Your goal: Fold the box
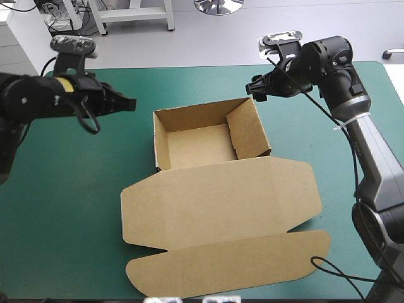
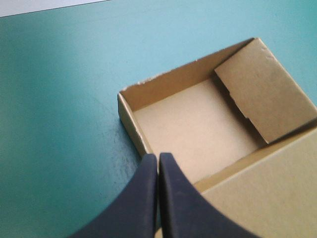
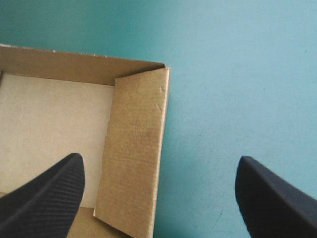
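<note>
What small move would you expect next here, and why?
Probably the right gripper lowers onto the inner flap of the box and presses it upright. The fingers stand open just above it, and the flap leans into the tray.

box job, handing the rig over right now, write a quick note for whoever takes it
Left gripper: shut, empty, raised off the box's left side, not touching it.
Right gripper: open, empty, raised by the tray's far right corner.
Box: mid-table on the teal-green cover, an open tray with all walls raised; the lid lies flat toward the near edge.
Done: tray formed.
Left: the right-side inner flap leans inward and probably needs pressing against its wall.
</note>
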Action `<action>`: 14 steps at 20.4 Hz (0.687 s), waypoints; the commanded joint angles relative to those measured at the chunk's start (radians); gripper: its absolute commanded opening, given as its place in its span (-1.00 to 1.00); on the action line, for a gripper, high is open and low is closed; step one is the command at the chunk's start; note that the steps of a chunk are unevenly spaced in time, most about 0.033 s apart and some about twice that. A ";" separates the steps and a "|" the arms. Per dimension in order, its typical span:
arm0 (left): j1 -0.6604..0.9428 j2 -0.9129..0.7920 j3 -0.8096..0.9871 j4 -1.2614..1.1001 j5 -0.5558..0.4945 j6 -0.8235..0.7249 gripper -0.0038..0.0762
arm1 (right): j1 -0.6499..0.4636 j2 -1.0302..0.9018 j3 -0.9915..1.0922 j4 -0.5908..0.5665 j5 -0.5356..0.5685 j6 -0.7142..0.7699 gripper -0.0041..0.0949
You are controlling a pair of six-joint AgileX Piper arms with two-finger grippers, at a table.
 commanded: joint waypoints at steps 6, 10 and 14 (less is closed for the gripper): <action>-0.001 -0.478 0.542 -0.007 -0.207 0.059 -0.92 | -0.006 0.004 0.113 0.006 0.011 -0.035 0.64; -0.001 -0.655 0.820 -0.006 -0.361 0.119 -0.92 | -0.004 0.068 0.113 0.050 0.011 -0.044 0.64; -0.001 -0.801 1.025 -0.010 -0.418 0.119 -0.93 | -0.004 0.096 0.163 0.060 0.011 -0.062 0.64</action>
